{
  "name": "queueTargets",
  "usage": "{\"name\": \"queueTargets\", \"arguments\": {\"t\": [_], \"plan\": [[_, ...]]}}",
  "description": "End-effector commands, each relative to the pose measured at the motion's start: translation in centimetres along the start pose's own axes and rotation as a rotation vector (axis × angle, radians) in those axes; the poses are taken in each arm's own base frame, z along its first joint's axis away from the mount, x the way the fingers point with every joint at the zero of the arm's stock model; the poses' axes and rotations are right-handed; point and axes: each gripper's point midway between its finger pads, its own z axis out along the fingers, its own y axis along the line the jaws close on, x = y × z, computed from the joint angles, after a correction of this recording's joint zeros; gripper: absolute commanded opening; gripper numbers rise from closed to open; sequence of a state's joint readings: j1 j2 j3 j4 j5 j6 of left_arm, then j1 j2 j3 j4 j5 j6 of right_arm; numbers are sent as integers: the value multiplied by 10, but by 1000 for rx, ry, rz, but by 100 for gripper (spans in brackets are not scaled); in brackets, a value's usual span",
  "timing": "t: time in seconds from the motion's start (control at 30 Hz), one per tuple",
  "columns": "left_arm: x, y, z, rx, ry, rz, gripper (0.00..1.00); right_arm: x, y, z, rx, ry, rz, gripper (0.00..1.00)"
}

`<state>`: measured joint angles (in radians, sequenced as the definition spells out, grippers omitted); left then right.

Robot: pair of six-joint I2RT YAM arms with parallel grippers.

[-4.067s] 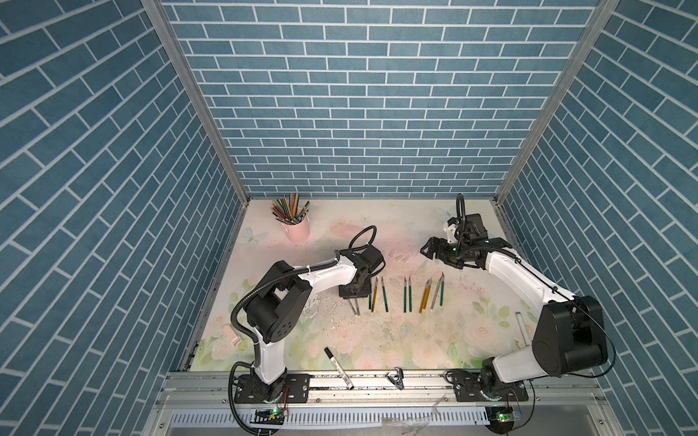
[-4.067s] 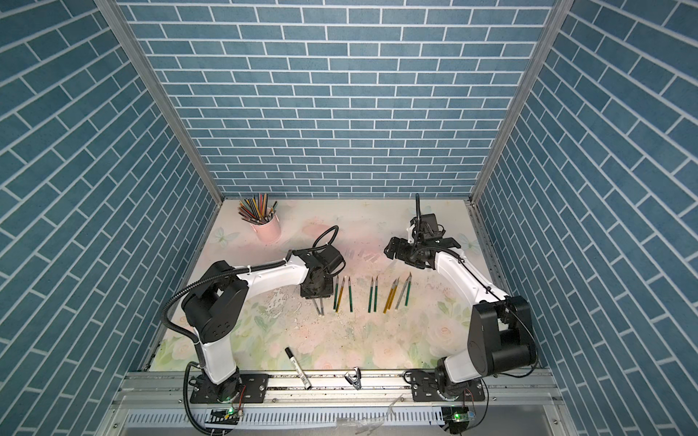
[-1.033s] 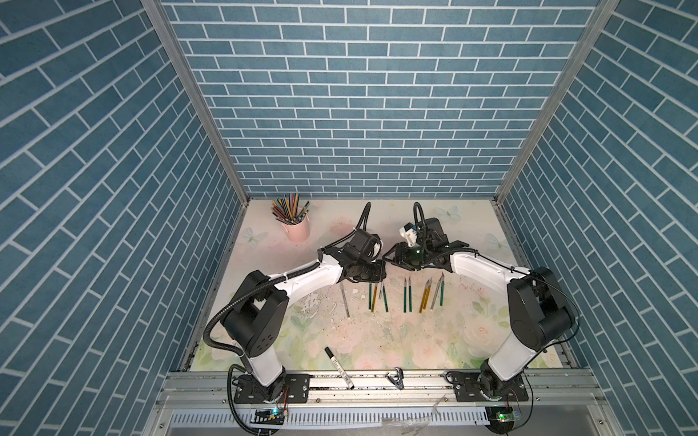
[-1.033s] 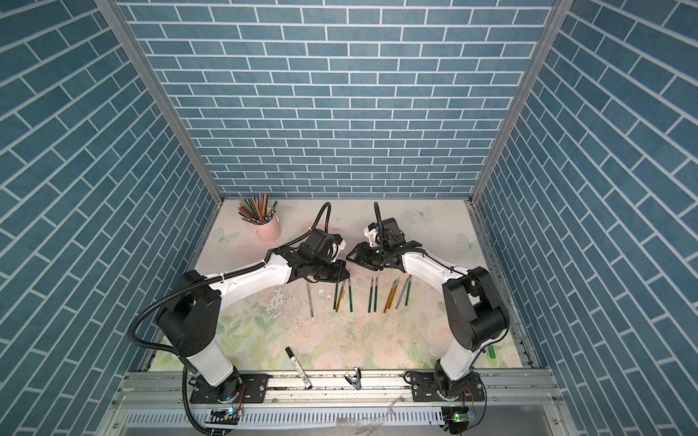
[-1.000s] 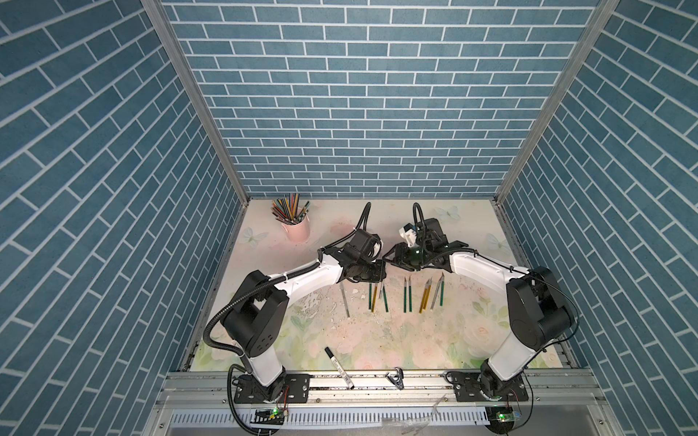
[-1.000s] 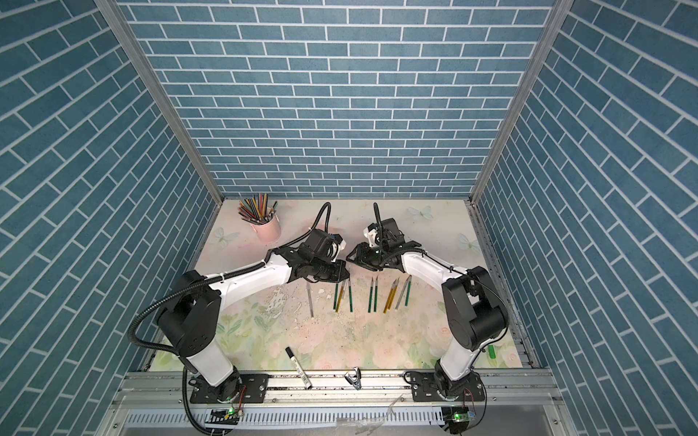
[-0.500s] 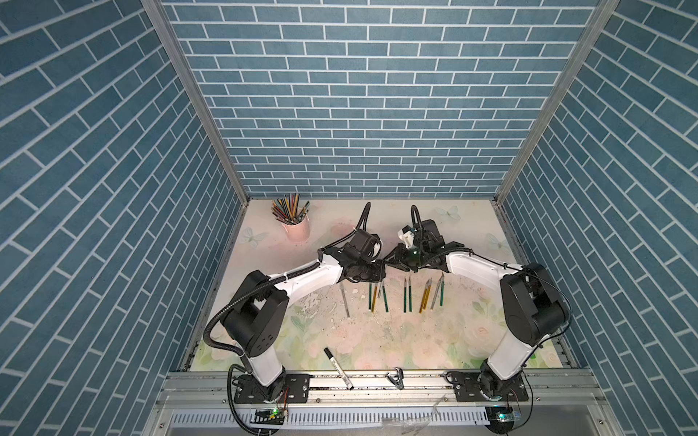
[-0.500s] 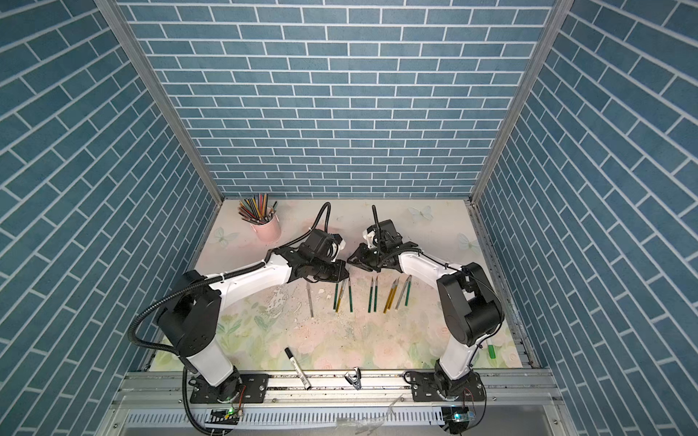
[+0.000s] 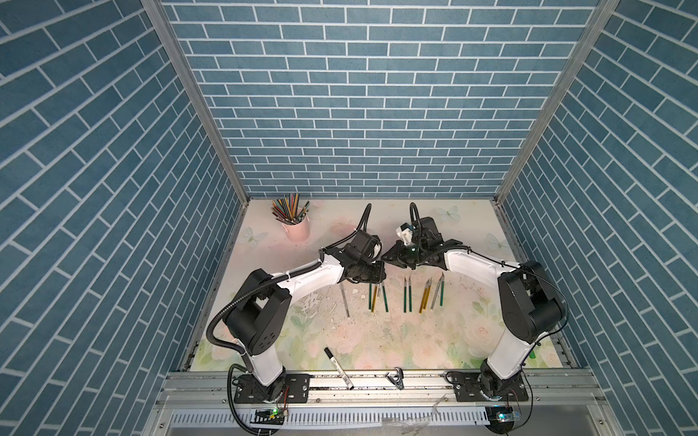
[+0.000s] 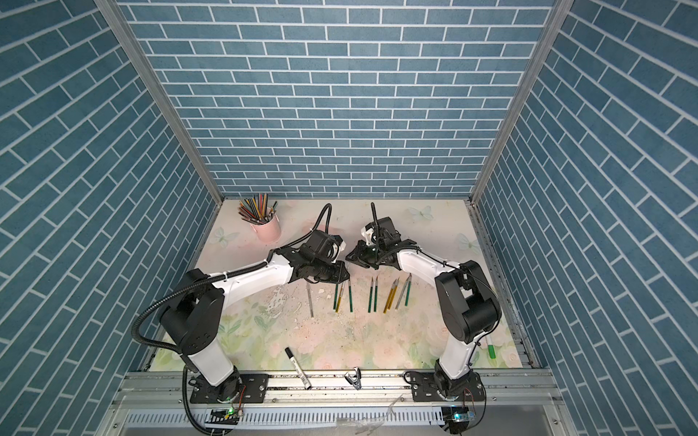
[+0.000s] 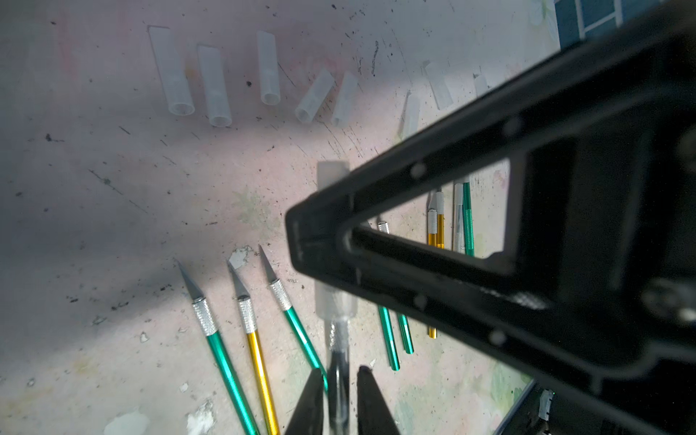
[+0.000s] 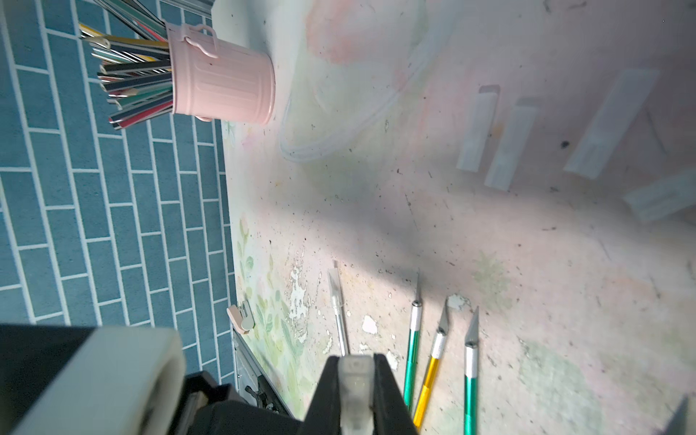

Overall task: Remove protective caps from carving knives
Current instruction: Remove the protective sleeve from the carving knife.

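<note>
Left wrist view: the left pincer (image 11: 341, 371) stands narrow around the handle of one carving knife (image 11: 338, 339), held above the table (image 11: 113, 188). That knife's protective cap (image 11: 333, 301) runs forward from the fingertips into the tips of the right pincer (image 12: 356, 361), which is clamped on it.

To one side of the left pincer's fingers lie three bare-bladed knives (image 11: 248, 320), two green and one gold. To the other side at least five more show, partly hidden behind the right pincer.

Farther out beyond the fingertips lie eight loose caps (image 11: 214, 86), five sharp and three faint.

Both top views show at least nine lying knives (image 9: 405, 298) on the table, toward the arm bases from the two pincers. Beside the right pincer's fingers, one silver knife (image 12: 340, 324) seems to wear its cap. One pink cup (image 12: 222, 90) of pencils (image 12: 132, 75) stands well beyond.
</note>
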<state>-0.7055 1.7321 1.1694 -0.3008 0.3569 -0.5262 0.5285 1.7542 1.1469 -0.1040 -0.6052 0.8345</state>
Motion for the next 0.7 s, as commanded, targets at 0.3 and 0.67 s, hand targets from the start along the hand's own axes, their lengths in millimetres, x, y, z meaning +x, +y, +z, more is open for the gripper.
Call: {"name": "queueTargets", "arguments": {"t": [0.3,0.67], "plan": [[11,8,3,-22,25,-1,9,-32,2,-11,-35,-60,46,4],[18,11,-2,-37,39,-1,0,-68,-6,-20,-24,-114,40,2]]}}
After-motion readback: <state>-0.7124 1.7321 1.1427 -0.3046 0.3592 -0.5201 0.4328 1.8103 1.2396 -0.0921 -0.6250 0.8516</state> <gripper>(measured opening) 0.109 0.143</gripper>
